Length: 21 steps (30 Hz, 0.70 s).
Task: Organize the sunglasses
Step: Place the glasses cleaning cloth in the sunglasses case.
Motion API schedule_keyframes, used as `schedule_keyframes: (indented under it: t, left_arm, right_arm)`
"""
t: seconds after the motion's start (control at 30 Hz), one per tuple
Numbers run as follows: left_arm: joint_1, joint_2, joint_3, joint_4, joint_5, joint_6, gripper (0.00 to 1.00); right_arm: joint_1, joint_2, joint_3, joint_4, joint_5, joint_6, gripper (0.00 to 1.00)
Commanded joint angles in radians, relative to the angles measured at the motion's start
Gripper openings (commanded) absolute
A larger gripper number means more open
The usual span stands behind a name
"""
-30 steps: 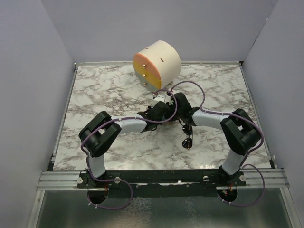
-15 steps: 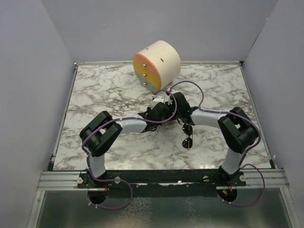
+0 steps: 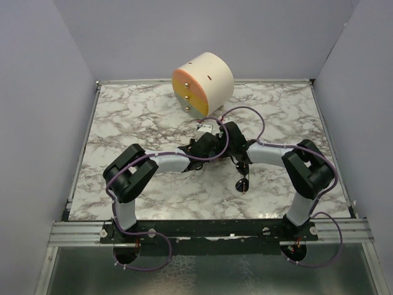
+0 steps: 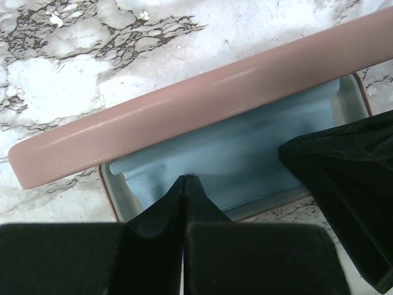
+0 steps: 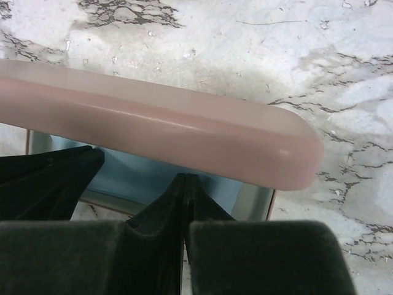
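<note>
The sunglasses (image 3: 243, 181) lie on the marble table, just near and right of where both grippers meet. The pink case (image 4: 202, 98) stands open, its lid raised, with the light blue cloth (image 4: 245, 157) lying inside. My left gripper (image 4: 185, 181) is shut, its tips down in the case on the cloth. My right gripper (image 5: 185, 179) is shut too, its tips at the other end of the same case (image 5: 184, 135), over the cloth (image 5: 132, 178). In the top view both grippers (image 3: 214, 142) cover the case. I cannot tell if either pinches the cloth.
A cream round drawer unit with an orange front and brass knobs (image 3: 202, 83) stands at the back middle of the table (image 3: 135, 117). Grey walls close in the sides and back. The right arm's finger (image 4: 350, 178) shows in the left wrist view.
Almost nothing. The right arm's elbow has shifted slightly; both grippers stay together over the case and the sunglasses have not moved.
</note>
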Motion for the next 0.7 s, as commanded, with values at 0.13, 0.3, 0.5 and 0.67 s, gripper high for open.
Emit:
schedule_keyframes:
  t: [0.13,0.3,0.5,0.67]
  left_arm:
    - [-0.005,0.015,-0.026,-0.038,0.004,0.001,0.00]
    - [-0.005,0.011,-0.028,-0.034,0.006,0.001,0.00]
    - [-0.004,0.000,-0.028,-0.037,0.006,0.004,0.00]
    - [-0.006,-0.007,-0.007,-0.056,0.000,0.017,0.00]
  right_arm:
    - [0.000,-0.049,-0.044,-0.079,0.150,0.015,0.01]
    - [-0.001,-0.067,-0.047,-0.112,0.204,0.020,0.01]
    - [0.000,-0.102,-0.067,-0.094,0.207,0.020,0.01]
    - [0.000,-0.150,-0.079,-0.050,0.149,-0.009,0.01]
